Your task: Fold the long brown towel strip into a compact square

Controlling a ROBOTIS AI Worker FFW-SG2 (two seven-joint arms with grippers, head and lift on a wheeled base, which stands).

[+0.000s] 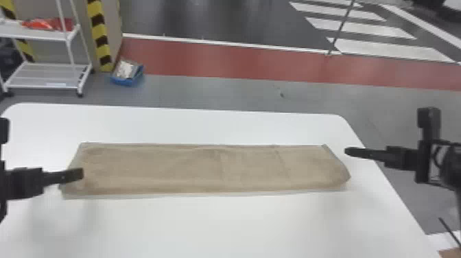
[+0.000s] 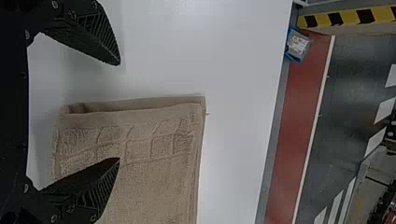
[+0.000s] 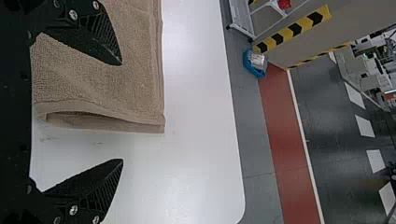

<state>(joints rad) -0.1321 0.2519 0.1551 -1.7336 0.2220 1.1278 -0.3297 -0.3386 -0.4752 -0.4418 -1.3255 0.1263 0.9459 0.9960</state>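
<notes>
The brown towel strip (image 1: 205, 169) lies flat and lengthwise across the white table, its layered ends at left and right. My left gripper (image 1: 80, 174) is over the strip's left end; in the left wrist view the same gripper (image 2: 119, 111) stands open, the towel's folded end (image 2: 140, 140) between its fingers. Just off the right end, above the table, is my right gripper (image 1: 348, 151). The right wrist view has that gripper (image 3: 122, 111) open too, with the strip's slightly gaping end (image 3: 102, 116) between the lines of its fingers. Neither gripper holds cloth.
The white table (image 1: 219, 223) has bare surface in front of and behind the towel. Past its far edge, on the floor, are a white shelf cart (image 1: 48, 77) and a blue bin (image 1: 127, 78). A striped post (image 1: 97, 34) stands beside the cart.
</notes>
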